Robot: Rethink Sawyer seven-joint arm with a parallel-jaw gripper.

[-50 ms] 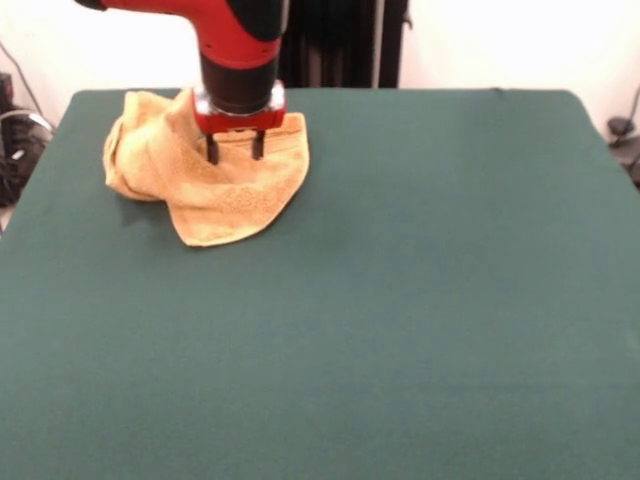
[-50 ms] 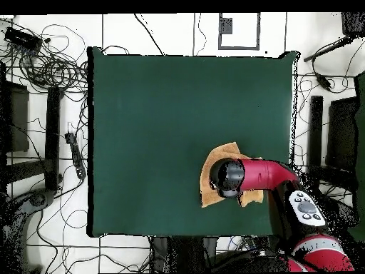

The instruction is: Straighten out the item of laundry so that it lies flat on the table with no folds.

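Front view: towel (image 1: 215, 185) bunched, corner pointing toward camera; pincer (image 1: 235, 148) parted, tips on cloth, grip unclear.

The dark green table (image 1: 400, 300) carries one thing: a crumpled orange-tan towel (image 1: 225, 195), bunched at the frame's upper left.
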